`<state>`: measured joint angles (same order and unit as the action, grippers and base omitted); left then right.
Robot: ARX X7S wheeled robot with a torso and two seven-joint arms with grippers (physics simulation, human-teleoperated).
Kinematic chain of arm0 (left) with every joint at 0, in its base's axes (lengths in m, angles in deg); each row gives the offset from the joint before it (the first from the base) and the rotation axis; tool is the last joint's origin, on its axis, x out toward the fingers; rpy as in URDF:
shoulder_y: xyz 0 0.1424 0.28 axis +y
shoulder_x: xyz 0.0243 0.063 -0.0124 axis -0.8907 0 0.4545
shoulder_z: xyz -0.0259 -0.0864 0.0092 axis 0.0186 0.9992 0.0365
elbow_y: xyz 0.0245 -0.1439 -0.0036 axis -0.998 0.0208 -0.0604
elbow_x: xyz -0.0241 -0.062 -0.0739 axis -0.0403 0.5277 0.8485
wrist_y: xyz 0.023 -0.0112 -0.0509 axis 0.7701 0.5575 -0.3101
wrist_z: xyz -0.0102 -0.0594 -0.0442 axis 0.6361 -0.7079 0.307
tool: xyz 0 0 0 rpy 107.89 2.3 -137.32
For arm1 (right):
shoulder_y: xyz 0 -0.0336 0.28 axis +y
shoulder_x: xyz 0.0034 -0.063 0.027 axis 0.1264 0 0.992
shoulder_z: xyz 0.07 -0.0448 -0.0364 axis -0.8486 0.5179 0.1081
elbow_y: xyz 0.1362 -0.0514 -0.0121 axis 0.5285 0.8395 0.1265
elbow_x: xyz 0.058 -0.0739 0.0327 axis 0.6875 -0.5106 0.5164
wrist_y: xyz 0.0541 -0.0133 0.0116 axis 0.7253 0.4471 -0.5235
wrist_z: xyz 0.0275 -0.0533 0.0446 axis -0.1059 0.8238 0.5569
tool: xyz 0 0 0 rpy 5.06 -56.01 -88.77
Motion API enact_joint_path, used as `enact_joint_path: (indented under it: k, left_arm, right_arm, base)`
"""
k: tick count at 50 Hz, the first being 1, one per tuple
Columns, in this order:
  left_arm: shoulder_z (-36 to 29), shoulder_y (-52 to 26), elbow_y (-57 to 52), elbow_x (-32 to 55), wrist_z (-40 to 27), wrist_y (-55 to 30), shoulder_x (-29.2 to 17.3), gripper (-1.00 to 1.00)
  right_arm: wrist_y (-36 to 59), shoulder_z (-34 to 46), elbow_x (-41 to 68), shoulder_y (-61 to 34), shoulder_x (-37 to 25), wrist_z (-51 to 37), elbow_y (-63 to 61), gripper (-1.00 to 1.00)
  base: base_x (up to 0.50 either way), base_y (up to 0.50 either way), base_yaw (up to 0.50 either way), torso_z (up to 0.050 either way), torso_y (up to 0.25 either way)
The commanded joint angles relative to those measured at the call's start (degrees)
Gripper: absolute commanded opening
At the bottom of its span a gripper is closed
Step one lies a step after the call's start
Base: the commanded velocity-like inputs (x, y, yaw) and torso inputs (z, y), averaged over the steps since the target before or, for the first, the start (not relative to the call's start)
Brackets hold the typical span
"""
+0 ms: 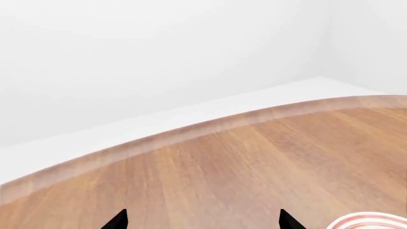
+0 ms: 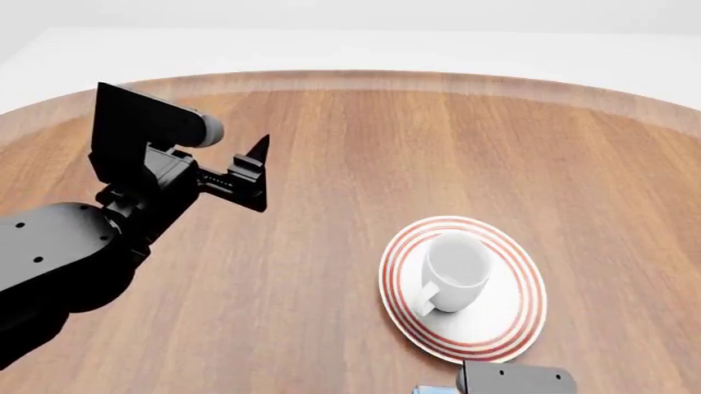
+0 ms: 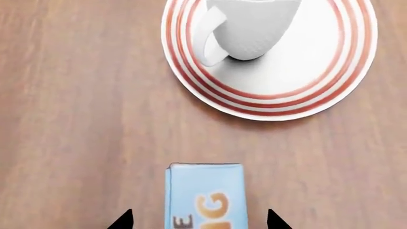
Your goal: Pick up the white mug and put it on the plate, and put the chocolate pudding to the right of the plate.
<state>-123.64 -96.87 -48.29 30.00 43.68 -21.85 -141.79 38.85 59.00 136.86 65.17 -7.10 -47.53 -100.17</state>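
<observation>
1. On the plate [image 2: 515,328], lower right of the head frame, the mug [image 2: 455,273] is standing upright with its handle pointing toward the lower left; that half of the task is looking done.
2. Low in the right wrist frame, the pudding [image 3: 205,194] is lying flat on the table [image 2: 328,164], blue face up, near the plate's rim but apart from it.
3. The right gripper [image 3: 198,220] is showing only two black tips, one on each side of the box and clear of it, so it is standing open wider than the box and gripping nothing.
4. The left gripper [image 2: 254,174] is hovering over bare wood at the upper left of the head frame, well apart from everything; its tips are looking spread and empty in its wrist frame.
5. The box is probably light, stiff cardboard with smooth, slightly slippery faces. Closing across its narrow width on the long sides, near the middle, is looking like the best hold, with moderate squeeze to avoid denting it.
</observation>
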Motion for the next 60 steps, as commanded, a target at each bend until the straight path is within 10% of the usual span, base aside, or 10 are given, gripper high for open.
enact_joint_path:
  k: [1, 57, 58, 60]
  left_arm:
    - [1.7, 0.3, 0.4, -0.6, 1.0, 0.7, 1.3, 1.00]
    - [2.0, 1.4, 1.4, -0.8, 1.2, 0.8, 1.9, 1.00]
    - [1.9, 1.4, 1.5, -1.0, 1.2, 0.9, 1.9, 1.00]
    - [2.0, 1.4, 1.4, -0.9, 1.2, 0.8, 1.8, 1.00]
  right_arm:
    - [-0.4, -1.3, -1.8, 0.8, 1.0, 1.1, 0.9, 1.00]
    - [-0.2, 0.7, -5.9, 2.7, 2.3, 9.5, 10.5, 1.00]
    - [-0.2, 0.7, -6.3, 2.7, 2.4, 10.0, 10.4, -1.00]
    - [-0.1, 0.7, -6.8, 2.5, 2.4, 10.1, 10.3, -1.00]
  base:
    - [0.00, 0.00, 0.00, 0.000, 0.000]
    - [0.00, 0.00, 0.00, 0.000, 0.000]
    - [0.00, 0.00, 0.00, 0.000, 0.000]
    - [0.00, 0.00, 0.00, 0.000, 0.000]
